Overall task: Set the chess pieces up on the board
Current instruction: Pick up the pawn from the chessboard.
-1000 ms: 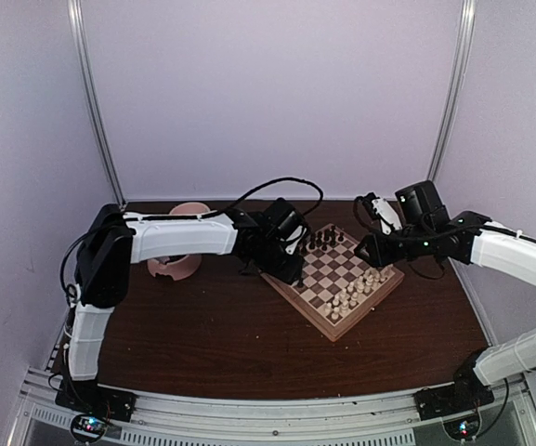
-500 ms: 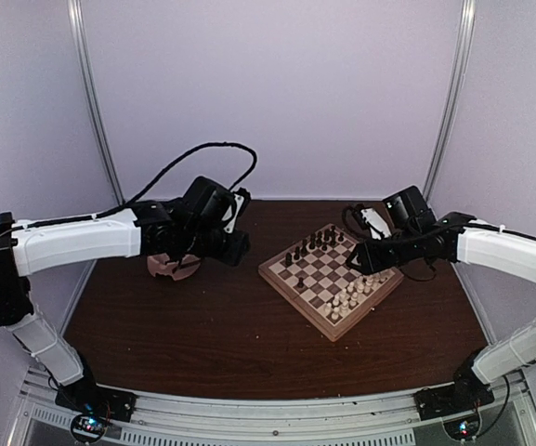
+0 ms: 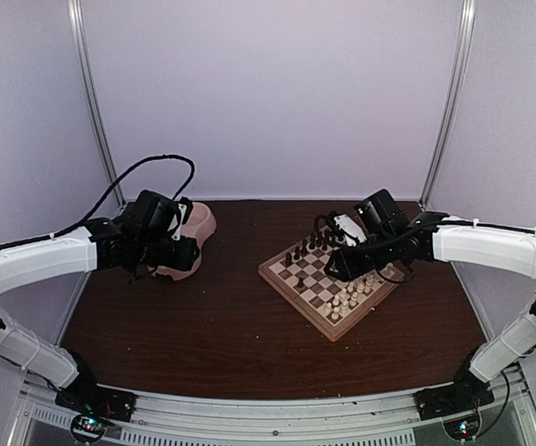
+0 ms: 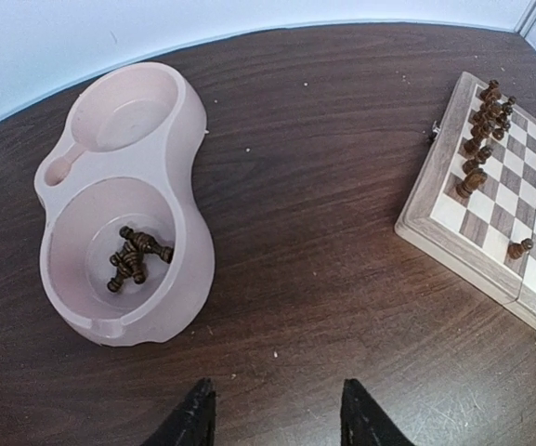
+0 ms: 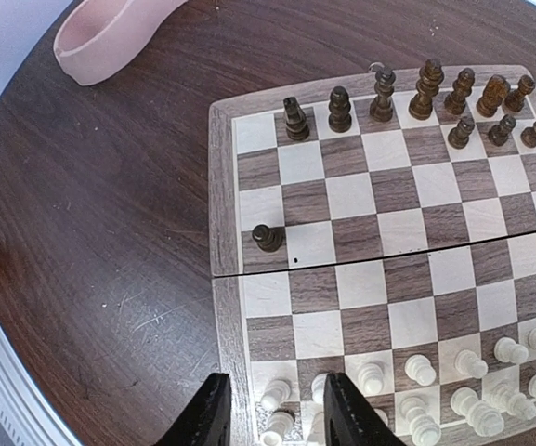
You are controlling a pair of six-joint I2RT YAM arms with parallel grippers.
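Note:
The board lies at the table's centre right, also in the right wrist view and the left wrist view. Dark chess pieces stand along its far edge. One lone dark pawn stands near the board's left edge, also in the left wrist view. Several dark pieces lie in the pink double bowl. My left gripper is open and empty near the bowl. My right gripper is open and empty above the board.
Pale cream chessmen fill the board's near rows, some under my right gripper. The pink double bowl stands at the back left. Purple walls and metal posts enclose the table. Bare brown tabletop lies between the bowl and the board.
My left arm has swung left from the board's far-left corner to the pink bowl. My right gripper has moved left, from the board's right side to over its middle.

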